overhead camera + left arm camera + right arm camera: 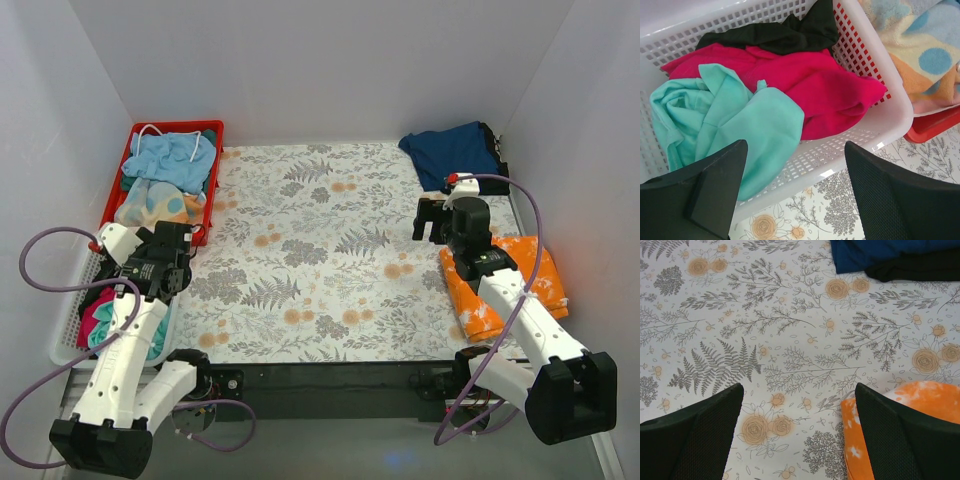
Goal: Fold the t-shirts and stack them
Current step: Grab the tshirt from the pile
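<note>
The teal shirt (pixel 740 115) lay crumpled partly over the magenta shirt (pixel 835 85) in the white basket (pixel 890 125) on the table's left edge. It sat just under the left gripper (pixel 795 146), whose jaws stood wide apart with nothing in them. It looked light, limp and not slippery, so I would have pinched a raised fold or the collar rather than the bulk. The right gripper (pixel 799 389), equally wide and empty, hung over the flat flowered tablecloth (pixel 320 260) beside the folded orange-and-white shirt (pixel 925 395), with the navy shirt (pixel 452 150) in the far right corner and white walls close on three sides.
</note>
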Available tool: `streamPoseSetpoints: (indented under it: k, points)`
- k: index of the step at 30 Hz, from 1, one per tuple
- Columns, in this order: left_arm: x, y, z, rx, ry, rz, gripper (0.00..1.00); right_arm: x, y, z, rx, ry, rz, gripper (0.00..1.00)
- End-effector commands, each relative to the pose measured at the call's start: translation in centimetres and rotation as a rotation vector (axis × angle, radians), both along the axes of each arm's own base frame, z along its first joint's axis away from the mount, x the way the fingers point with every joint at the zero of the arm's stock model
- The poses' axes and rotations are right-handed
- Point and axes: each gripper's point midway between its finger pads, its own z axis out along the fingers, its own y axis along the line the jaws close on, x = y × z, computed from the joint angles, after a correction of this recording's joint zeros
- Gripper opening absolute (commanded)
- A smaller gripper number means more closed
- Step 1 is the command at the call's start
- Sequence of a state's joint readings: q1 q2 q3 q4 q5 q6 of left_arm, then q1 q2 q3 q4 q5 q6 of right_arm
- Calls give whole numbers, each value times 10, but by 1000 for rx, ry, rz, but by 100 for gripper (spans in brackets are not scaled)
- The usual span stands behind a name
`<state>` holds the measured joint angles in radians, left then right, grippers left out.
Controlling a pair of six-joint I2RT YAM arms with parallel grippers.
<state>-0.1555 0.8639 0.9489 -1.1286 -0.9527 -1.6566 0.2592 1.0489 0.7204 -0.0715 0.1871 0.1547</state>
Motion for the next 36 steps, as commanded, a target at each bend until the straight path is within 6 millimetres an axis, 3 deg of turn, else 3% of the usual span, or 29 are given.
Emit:
streamPoseSetpoints:
  k: [1,3,5,9,19,28,36]
  points:
    - [-11,3,7,-36,-30,101,77,1,9,8,32,-33,24,97]
    - [-2,-7,3,-92,-36,87,77,0,8,6,37,-29,16,97]
    - [-5,-10,-1,-149,-48,169,75,-4,6,-1,37,-19,4,97]
    - [-11,-21,-38,-232,57,221,67,-9,5,2,40,-35,5,97]
    - [-32,11,-36,-162,45,340,66,-13,12,-6,58,-12,29,97]
    - [-24,3,-60,-228,161,374,75,-13,16,-4,63,-17,42,97]
    - [-28,4,-88,-254,222,464,79,-12,19,-16,53,20,47,97]
